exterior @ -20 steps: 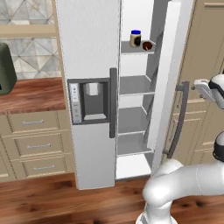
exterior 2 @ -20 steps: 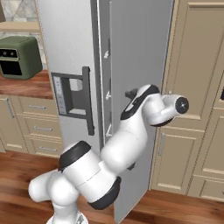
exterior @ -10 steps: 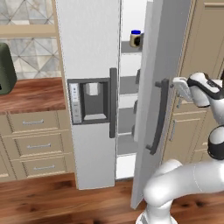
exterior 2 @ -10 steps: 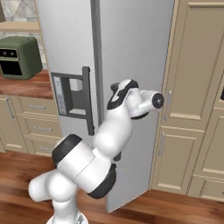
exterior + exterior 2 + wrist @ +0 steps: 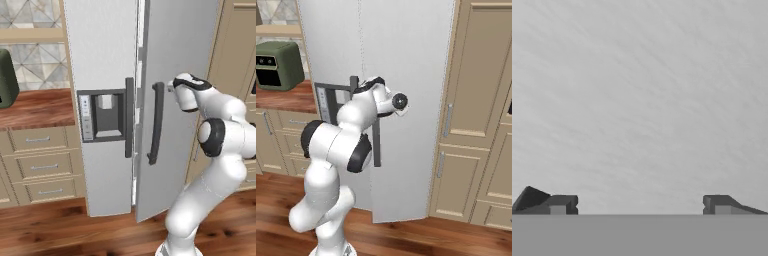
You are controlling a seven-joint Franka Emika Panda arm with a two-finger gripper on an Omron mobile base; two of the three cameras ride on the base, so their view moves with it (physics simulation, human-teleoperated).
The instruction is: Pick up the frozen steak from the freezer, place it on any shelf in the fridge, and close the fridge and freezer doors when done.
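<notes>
The fridge door (image 5: 185,60), the grey right-hand panel with a dark vertical handle (image 5: 156,122), stands almost shut, with a narrow gap left along its inner edge. My gripper (image 5: 173,88) is against its front, just right of the handle. In the hand view the gripper (image 5: 639,205) is open, its fingertips (image 5: 558,204) spread wide before the plain grey door face, nothing between them. The freezer door (image 5: 100,50) on the left, with its dispenser (image 5: 102,115), is shut. The frozen steak is hidden. From the right base view the arm (image 5: 351,135) covers part of the fridge door (image 5: 411,100).
A wooden counter (image 5: 35,107) with drawers (image 5: 40,165) runs left of the freezer, and a green oven-like appliance (image 5: 278,65) stands on it. Tall beige cabinets (image 5: 476,100) stand right of the fridge. Wooden floor (image 5: 60,230) lies in front.
The fridge door has swung from wide open to nearly shut, hiding the shelves, the jar and the steak. My hand has moved left with it, staying on its front.
</notes>
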